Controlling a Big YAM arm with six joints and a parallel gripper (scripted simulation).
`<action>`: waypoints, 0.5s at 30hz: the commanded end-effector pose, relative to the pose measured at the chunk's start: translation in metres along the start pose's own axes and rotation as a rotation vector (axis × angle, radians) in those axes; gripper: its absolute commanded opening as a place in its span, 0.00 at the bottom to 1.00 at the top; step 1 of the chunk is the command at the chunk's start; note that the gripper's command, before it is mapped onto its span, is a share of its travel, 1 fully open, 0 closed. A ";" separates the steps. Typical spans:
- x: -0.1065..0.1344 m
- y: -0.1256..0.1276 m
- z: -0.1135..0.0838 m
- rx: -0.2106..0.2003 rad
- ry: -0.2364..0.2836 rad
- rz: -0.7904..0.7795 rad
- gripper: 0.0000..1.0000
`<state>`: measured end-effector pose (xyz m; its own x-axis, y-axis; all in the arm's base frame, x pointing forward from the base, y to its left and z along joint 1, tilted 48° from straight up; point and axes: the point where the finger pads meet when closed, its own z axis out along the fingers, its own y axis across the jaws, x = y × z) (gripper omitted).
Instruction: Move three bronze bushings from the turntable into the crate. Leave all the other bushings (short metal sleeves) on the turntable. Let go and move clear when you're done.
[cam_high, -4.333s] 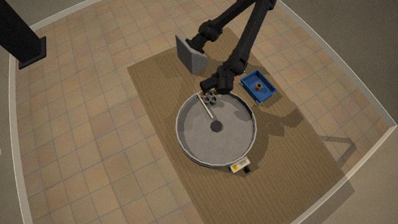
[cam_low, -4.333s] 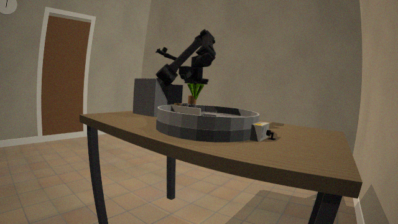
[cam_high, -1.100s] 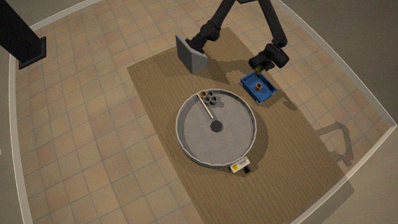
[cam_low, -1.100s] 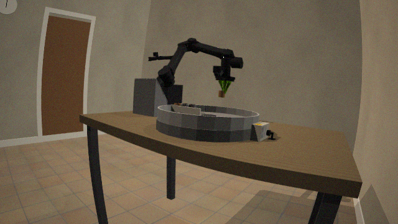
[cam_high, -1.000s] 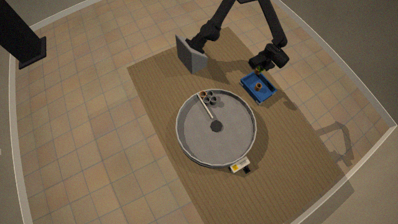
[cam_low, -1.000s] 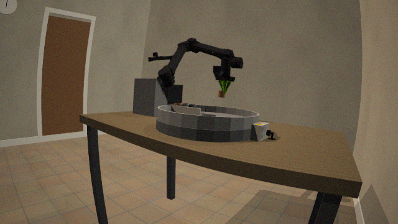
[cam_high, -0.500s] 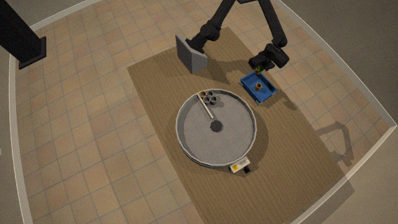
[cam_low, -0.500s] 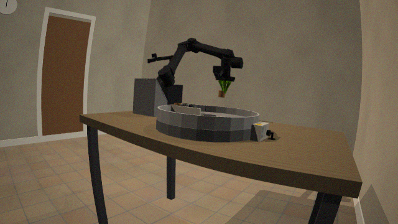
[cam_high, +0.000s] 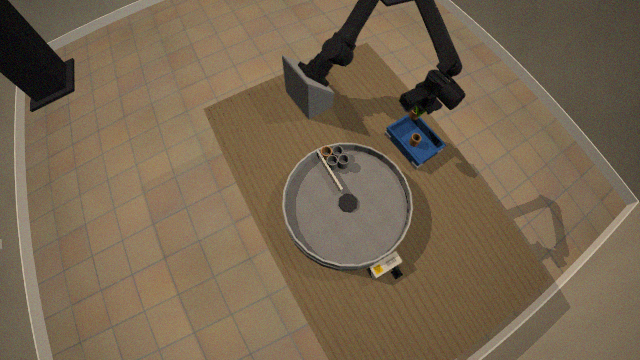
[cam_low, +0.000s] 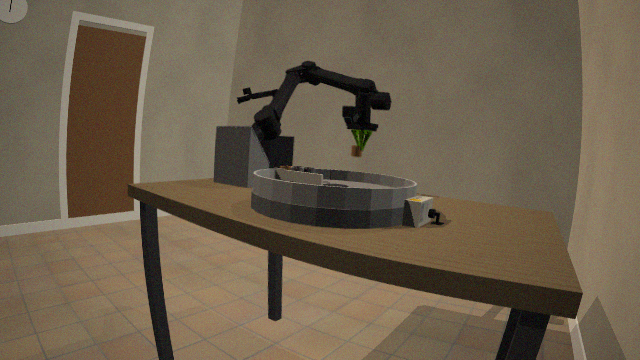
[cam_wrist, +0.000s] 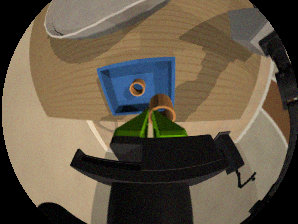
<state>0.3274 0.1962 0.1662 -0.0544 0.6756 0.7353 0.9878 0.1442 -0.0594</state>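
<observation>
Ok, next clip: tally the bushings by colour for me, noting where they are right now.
Bronze: 3 (1 in the end effector, 1 in the blue crate, 1 on the turntable)
Grey: 3 (all on the turntable)
Total: 6

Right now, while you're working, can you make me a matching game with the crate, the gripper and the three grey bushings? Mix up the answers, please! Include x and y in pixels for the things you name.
Things:
1. Crate (cam_high: 429, 154) (cam_wrist: 140, 67)
2. Gripper (cam_high: 416, 113) (cam_low: 358, 145) (cam_wrist: 150, 111)
3. Three grey bushings (cam_high: 343, 165)

Colour, state or place:
A. Shut on a bronze bushing (cam_high: 413, 116) (cam_low: 356, 151) (cam_wrist: 161, 101)
B. On the turntable (cam_high: 350, 235) (cam_low: 335, 197) (cam_wrist: 90, 17)
C. Blue

Right pairs: 1-C, 2-A, 3-B
</observation>
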 end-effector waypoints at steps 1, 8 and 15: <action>0.000 0.000 0.010 0.012 -0.002 0.005 0.00; -0.001 -0.001 0.044 0.013 -0.005 0.006 0.00; -0.002 -0.002 0.069 0.013 -0.005 0.007 0.00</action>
<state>0.3102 0.2420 0.1223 -0.0835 0.6730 0.7349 0.9815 0.1833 -0.0563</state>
